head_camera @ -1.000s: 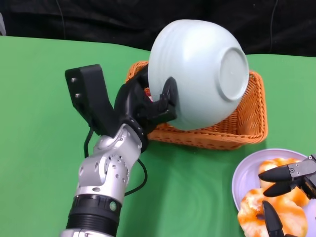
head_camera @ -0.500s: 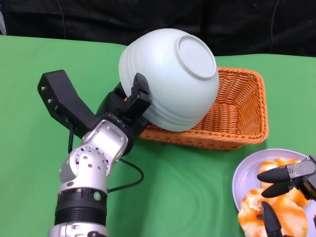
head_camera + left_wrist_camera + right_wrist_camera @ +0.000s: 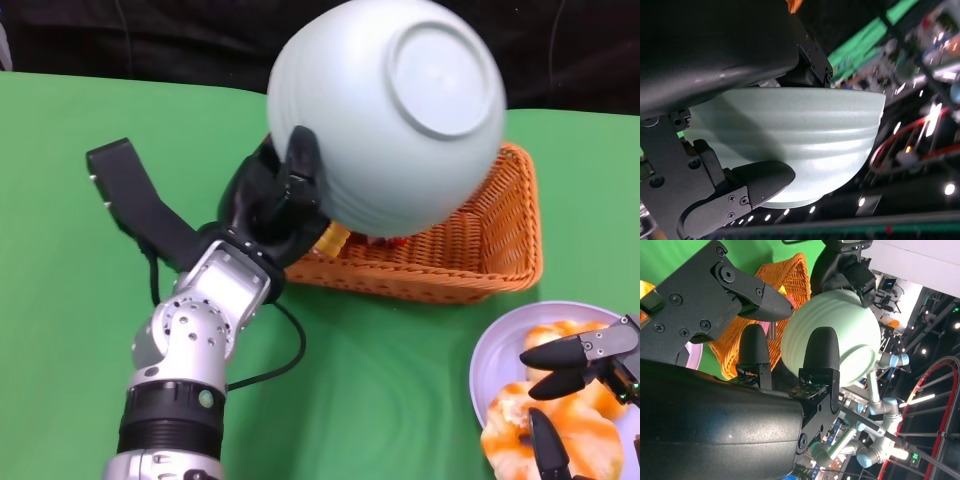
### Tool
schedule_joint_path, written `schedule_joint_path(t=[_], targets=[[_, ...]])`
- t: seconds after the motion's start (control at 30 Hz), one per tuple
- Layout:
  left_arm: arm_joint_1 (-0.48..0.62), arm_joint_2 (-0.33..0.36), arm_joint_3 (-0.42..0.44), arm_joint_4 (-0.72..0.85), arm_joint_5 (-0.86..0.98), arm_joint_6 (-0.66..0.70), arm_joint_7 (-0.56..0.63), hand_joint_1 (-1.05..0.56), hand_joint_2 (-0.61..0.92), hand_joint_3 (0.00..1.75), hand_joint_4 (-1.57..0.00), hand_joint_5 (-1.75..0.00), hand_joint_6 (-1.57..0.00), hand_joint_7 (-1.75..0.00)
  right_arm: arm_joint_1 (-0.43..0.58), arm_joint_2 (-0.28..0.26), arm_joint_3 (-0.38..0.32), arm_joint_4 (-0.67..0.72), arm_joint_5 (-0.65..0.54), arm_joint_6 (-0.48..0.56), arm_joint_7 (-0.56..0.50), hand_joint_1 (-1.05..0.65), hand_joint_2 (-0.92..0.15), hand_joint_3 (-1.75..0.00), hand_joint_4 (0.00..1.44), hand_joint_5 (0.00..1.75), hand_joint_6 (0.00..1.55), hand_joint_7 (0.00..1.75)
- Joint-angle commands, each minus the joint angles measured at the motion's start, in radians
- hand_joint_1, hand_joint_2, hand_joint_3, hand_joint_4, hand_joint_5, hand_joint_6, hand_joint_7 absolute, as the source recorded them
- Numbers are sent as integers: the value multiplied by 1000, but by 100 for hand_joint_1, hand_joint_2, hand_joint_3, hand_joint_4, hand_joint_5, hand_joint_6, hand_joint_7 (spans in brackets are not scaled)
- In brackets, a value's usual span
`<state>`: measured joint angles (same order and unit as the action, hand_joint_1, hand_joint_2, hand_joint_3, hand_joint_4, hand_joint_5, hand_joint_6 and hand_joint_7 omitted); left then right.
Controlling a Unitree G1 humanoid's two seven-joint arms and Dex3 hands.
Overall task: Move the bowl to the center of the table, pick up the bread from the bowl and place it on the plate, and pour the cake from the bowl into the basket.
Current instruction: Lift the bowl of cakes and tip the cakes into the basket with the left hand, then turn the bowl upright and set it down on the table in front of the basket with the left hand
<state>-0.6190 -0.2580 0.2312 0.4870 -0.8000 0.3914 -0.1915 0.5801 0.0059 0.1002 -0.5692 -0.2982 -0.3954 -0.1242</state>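
My left hand (image 3: 275, 195) grips the pale green bowl (image 3: 388, 115) by its rim and holds it tipped upside down above the orange wicker basket (image 3: 480, 250), base facing up toward the camera. The left wrist view shows the bowl (image 3: 790, 135) close up with a finger (image 3: 762, 182) across its ribbed wall. A yellow and red bit of cake (image 3: 338, 240) shows inside the basket under the bowl. At the lower right, the bread (image 3: 550, 430) lies on the lilac plate (image 3: 500, 350), and my right hand (image 3: 585, 365) hovers over it with fingers apart, holding nothing.
Green cloth covers the table (image 3: 90, 130). The basket stands at the back, right of centre, and the plate sits at the front right corner. My left forearm (image 3: 190, 370) rises from the lower left. Black backdrop runs behind the far edge.
The left hand has lifted the upturned bowl a little higher over the basket. Cake now shows in the basket. The right hand is unchanged.
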Motion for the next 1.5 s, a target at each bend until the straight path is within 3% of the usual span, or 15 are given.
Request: schedule_joint_path(t=[0.03, 0.17, 0.47, 0.67, 0.87, 0.97, 1.0, 1.1, 1.2, 1.33, 1.4, 1.5], targets=[[-16, 4, -5, -3, 19, -33, -103, -28, 24, 171, -110, -175, -90, -175, 3, -13, -4, 2, -1, -24, 4, -9, -35, -121, 45, 150, 42, 125], [0, 34, -25, -20, 79, -75, -177, -26, 24, 171, -110, -175, -91, -175, 0, -16, -9, 4, -7, -30, 3, -9, -36, -120, 46, 149, 42, 125], [119, 189, -157, -158, 348, -272, -319, -18, 23, 170, -110, -175, -96, -166, -2, -13, -20, 4, -13, -45, -4, -9, -36, -119, 46, 150, 40, 125], [190, 269, -216, -234, 466, -400, -381, -14, 30, 157, -109, -175, -97, -161, -5, -13, -26, 4, -22, -53, -9, -11, -37, -119, 46, 150, 40, 125], [288, 385, -264, -271, 639, -763, -439, -6, 27, 162, -105, -171, -99, -152, -9, -9, -33, -1, -29, -53, -20, -11, -38, -118, 46, 150, 39, 126], [295, 397, -271, -253, 662, -840, -435, -6, 25, 164, -107, -168, -101, -150, -9, -9, -33, -3, -32, -51, -21, -11, -38, -118, 46, 150, 39, 126], [313, 430, -279, -249, 703, -942, -444, -5, 25, 164, -108, -168, -101, -150, -10, -10, -36, -4, -36, -52, -23, -11, -38, -118, 46, 150, 39, 127], [335, 484, -296, -228, 766, -1117, -450, -6, 12, 173, -103, -174, -91, -164, -11, -11, -41, -5, -42, -52, -26, -11, -38, -119, 45, 151, 38, 127], [344, 531, -298, -157, 868, -1359, -404, -14, 8, 174, -103, -175, -89, -167, -9, -6, -42, -14, -46, -45, -26, -10, -38, -119, 45, 151, 37, 126], [322, 539, -246, -33, 1039, -1644, -298, -16, 8, 173, -104, -175, -85, -173, -8, -4, -43, -24, -38, -34, -21, -10, -38, -118, 44, 151, 37, 127], [300, 539, -199, 33, 1150, -1786, -245, -11, 17, 147, -101, -175, -77, -174, -10, -4, -44, -25, -39, -31, -21, -11, -37, -118, 44, 152, 36, 126], [278, 518, -82, 91, 1342, -1954, -206, -12, 22, 133, -100, -175, -76, -175, -8, -2, -43, -25, -45, -38, -25, -10, -37, -118, 44, 152, 36, 126]])
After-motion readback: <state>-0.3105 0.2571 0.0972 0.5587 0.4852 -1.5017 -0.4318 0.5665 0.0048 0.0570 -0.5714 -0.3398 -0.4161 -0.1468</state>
